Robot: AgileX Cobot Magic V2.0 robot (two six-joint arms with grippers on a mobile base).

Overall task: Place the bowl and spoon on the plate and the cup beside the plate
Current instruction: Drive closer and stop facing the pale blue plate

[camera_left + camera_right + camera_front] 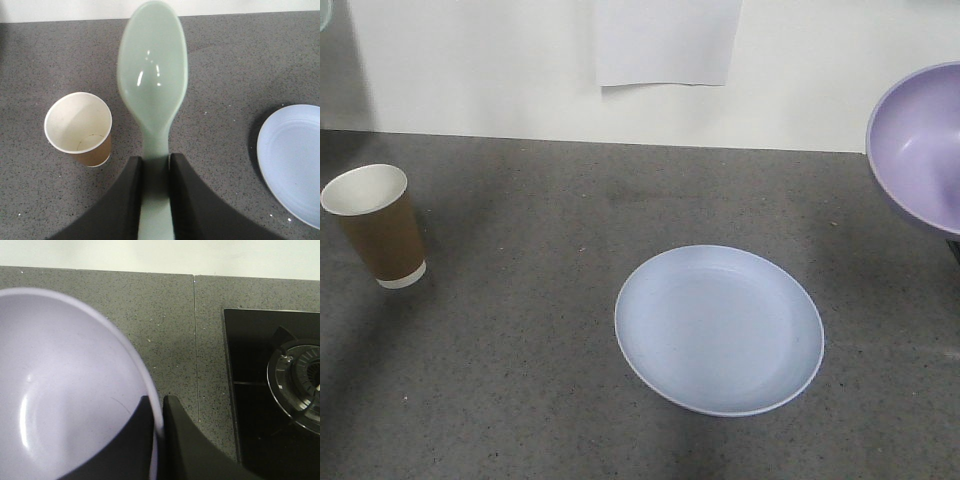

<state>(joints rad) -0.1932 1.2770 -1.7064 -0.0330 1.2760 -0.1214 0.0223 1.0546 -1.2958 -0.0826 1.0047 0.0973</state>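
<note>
The pale blue plate [719,329] lies flat on the grey counter, with nothing on it; its edge [292,160] shows at the right of the left wrist view. The brown paper cup [376,226] stands upright at the far left, also seen from above [80,127]. My left gripper [156,162] is shut on the handle of the mint-green spoon [152,75], held above the counter between cup and plate. My right gripper [159,405] is shut on the rim of the lilac bowl [60,390], which hangs tilted at the right edge [923,150].
A black gas hob [280,390] with a burner sits to the right of the bowl. A white wall with a sheet of paper [667,42] bounds the counter at the back.
</note>
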